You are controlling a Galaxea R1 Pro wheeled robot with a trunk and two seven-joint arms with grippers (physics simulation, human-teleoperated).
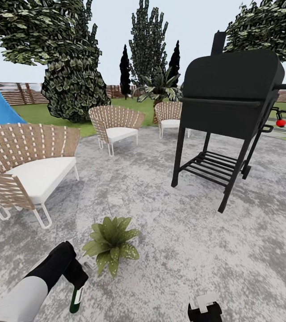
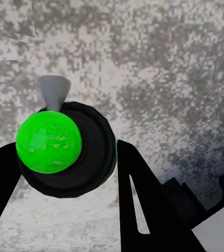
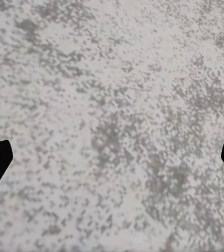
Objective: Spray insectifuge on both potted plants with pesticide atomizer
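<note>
The left gripper (image 2: 64, 173) clenches the atomizer (image 2: 64, 152) between its fingers, just beside a potted plant (image 1: 111, 243) on the grey patio (image 1: 183, 250), while the right gripper (image 3: 112, 157) hangs spread wide over bare paving.

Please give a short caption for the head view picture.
Left gripper holds the pesticide atomizer beside a potted plant on the grey patio.

no readable text, no readable labels, no brand names, no numbers, no signs on anything
</note>
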